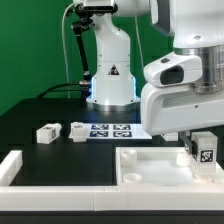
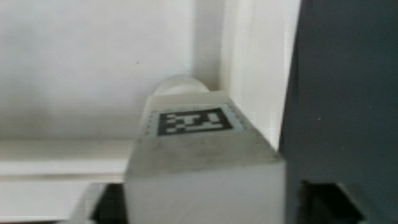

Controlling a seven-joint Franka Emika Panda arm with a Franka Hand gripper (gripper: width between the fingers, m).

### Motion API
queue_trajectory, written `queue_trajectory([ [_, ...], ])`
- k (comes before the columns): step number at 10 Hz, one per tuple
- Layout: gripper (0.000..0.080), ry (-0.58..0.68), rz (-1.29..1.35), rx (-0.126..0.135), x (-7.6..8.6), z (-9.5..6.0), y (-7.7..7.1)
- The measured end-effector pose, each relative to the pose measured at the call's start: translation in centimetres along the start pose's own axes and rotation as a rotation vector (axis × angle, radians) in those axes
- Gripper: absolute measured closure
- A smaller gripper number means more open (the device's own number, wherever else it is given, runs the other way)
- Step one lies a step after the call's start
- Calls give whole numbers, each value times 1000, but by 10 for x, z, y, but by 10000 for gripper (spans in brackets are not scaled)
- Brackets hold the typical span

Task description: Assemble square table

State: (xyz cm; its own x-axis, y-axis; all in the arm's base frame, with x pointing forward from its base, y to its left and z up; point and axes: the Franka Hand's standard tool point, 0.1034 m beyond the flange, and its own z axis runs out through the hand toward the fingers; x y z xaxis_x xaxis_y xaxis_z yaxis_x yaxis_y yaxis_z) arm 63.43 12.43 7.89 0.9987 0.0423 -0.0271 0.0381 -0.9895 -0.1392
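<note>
The white square tabletop (image 1: 150, 165) lies at the front, rim up. At its right corner on the exterior view's right stands a white block leg (image 1: 206, 155) with a black-and-white tag. My gripper (image 1: 203, 143) comes down over this leg, one finger on each side. In the wrist view the same leg (image 2: 192, 122) fills the space between my dark fingertips (image 2: 107, 203), with the gripper (image 2: 217, 208) still closing on it. The tabletop's floor (image 2: 71, 80) and rim show behind. Two more legs (image 1: 47, 131) (image 1: 78, 129) lie on the black table on the exterior view's left.
The marker board (image 1: 110, 130) lies flat behind the tabletop, in front of the arm's base (image 1: 110, 80). Long white bars (image 1: 10, 166) form a low fence at the front left and along the front edge.
</note>
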Motion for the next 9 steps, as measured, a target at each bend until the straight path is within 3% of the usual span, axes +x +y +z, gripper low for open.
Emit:
queue_trajectory([
  [1,496,0,54,-7,0,0,4],
  [6,505,5,644,2,2,2,12],
  [8,505,-16,1009,41,1,2,14],
  [9,505,-18,1119,38,0,3,11],
])
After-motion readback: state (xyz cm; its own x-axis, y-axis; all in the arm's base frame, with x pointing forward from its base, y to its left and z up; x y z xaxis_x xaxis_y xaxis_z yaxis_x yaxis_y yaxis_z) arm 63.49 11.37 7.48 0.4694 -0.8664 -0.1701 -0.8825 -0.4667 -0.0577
